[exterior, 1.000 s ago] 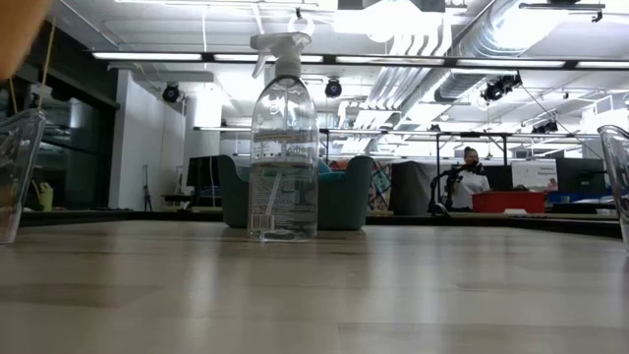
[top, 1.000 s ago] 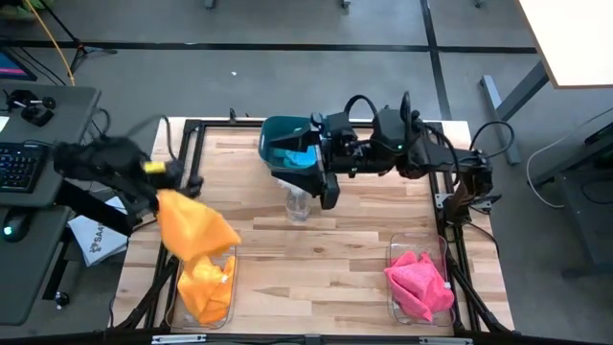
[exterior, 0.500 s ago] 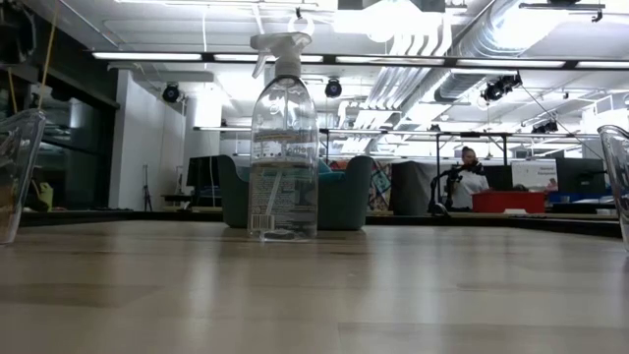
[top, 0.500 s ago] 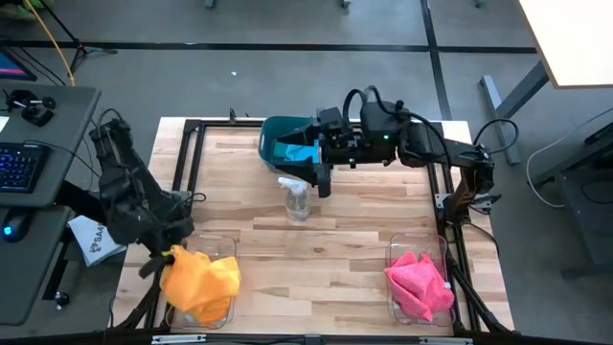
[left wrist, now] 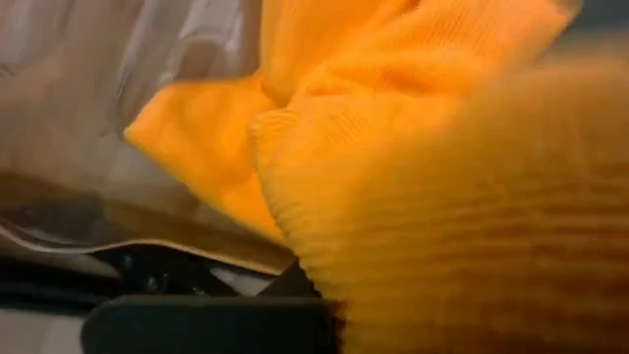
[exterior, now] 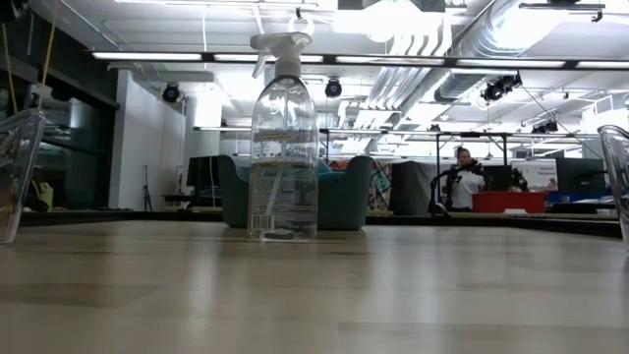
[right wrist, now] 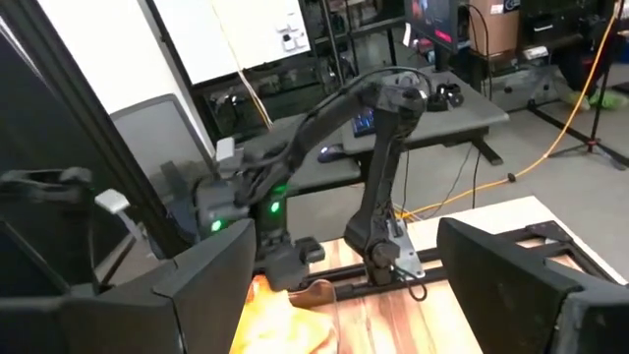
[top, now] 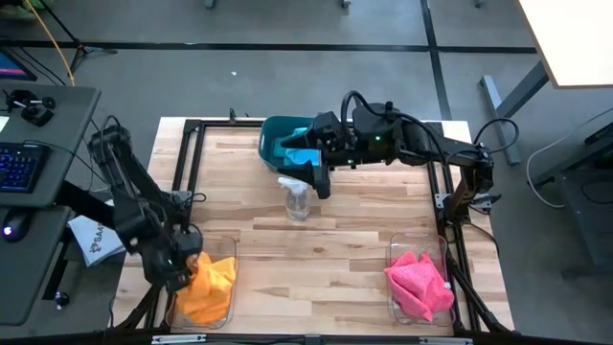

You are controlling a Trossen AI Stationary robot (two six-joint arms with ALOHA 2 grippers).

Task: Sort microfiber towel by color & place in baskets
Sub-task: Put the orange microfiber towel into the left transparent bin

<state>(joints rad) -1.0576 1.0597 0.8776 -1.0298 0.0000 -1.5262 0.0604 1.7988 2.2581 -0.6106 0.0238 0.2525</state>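
Note:
My left gripper (top: 182, 270) is above the near-left clear bin (top: 226, 247), at the left edge of the orange towels (top: 209, 286). In the left wrist view an orange towel (left wrist: 413, 197) fills the picture and covers the gripper, with the bin's clear wall (left wrist: 88, 147) beside it. My right gripper (top: 321, 178) is open and empty. It hangs over the right part of the dark teal tub (top: 273, 134), which holds a blue towel (top: 299, 153). Pink towels (top: 419, 283) lie in the near-right clear bin (top: 395, 251).
A clear spray bottle (top: 297, 199) (exterior: 283, 138) stands upright near the table's middle, just on the near side of the teal tub (exterior: 344, 197) and close to my right gripper. Bare wood lies between the two clear bins. A person (exterior: 462, 182) stands in the room beyond.
My left arm has swung from above the table's left edge down and toward the near edge, carrying an orange towel that hung below it. The towel now lies in the near-left bin on the other orange towels. My right arm has come down slightly.

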